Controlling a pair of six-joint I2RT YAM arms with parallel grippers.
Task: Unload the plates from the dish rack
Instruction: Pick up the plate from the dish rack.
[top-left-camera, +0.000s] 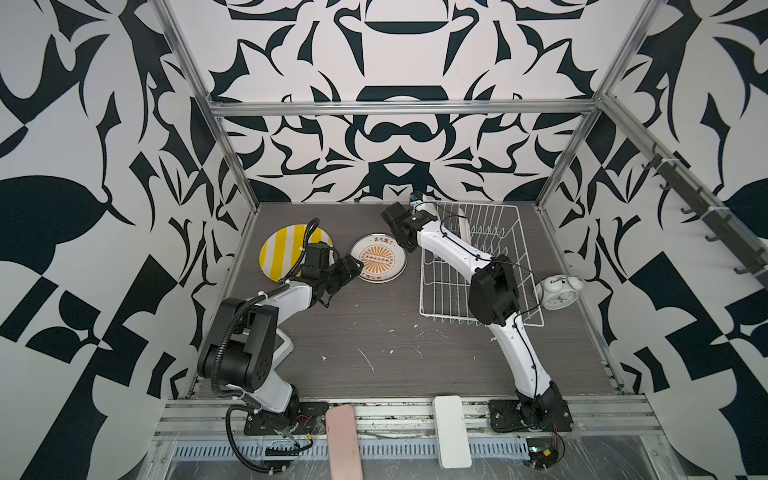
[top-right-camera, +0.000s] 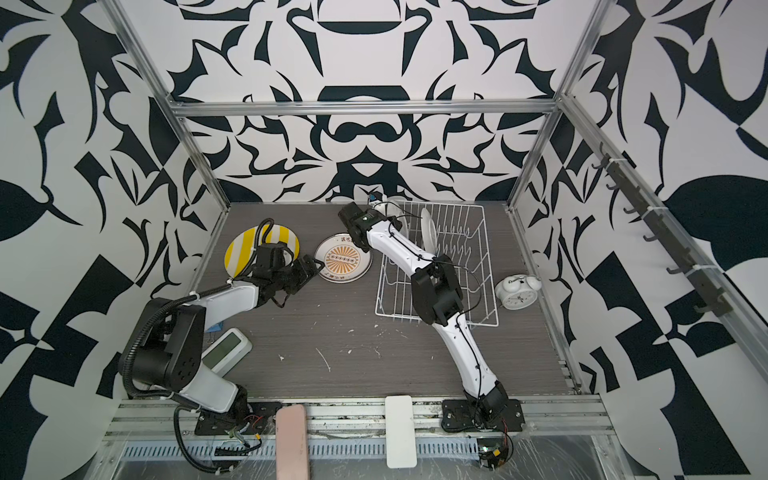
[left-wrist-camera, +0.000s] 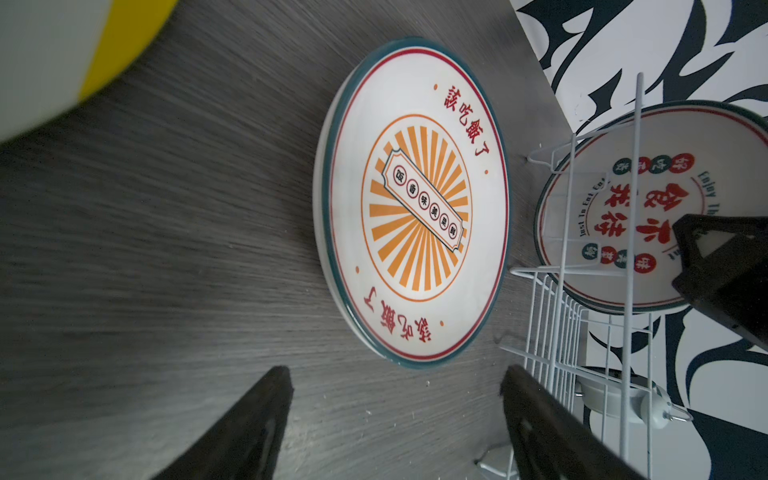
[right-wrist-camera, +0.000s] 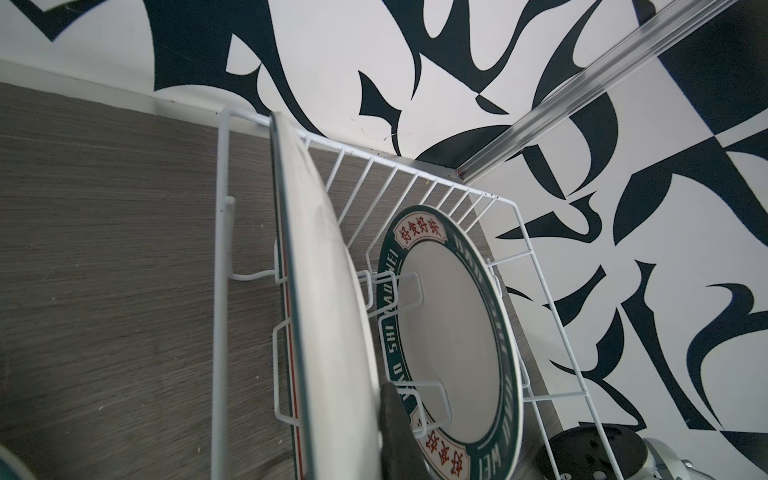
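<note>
The right claw (top-left-camera: 417, 203) is clamped on the rim of a red-lettered plate (left-wrist-camera: 602, 208) that stands on edge at the far left end of the rack (right-wrist-camera: 220, 249). In the right wrist view one finger (right-wrist-camera: 395, 428) lies against its white back and the other is hidden behind it. Whether the plate sits in its slot or is lifted clear I cannot tell. Just right of it a green-rim plate (right-wrist-camera: 449, 332) leans between tines. Two plates already lie flat on the tabletop (top-left-camera: 374, 353) left of the rack: a sunburst plate (top-left-camera: 378, 258) near it and a striped plate (top-left-camera: 286, 249) further left. The left claw (top-left-camera: 353, 266) hovers with jaws apart at the sunburst plate's near left edge, holding nothing. The plates look like glazed ceramic: stiff, fairly heavy for a pinch, slick and breakable. I judge the rim the only sound hold, and a plate held there is likely to swing below the claw. Room is tight: the rack's end wires and tines flank the held plate, its neighbour is close, and the far wall stands just behind. It probably must rise straight up before going left. The bare near middle of the tabletop offers the most room; a clock (top-left-camera: 557, 293) sits just right of the rack.
</note>
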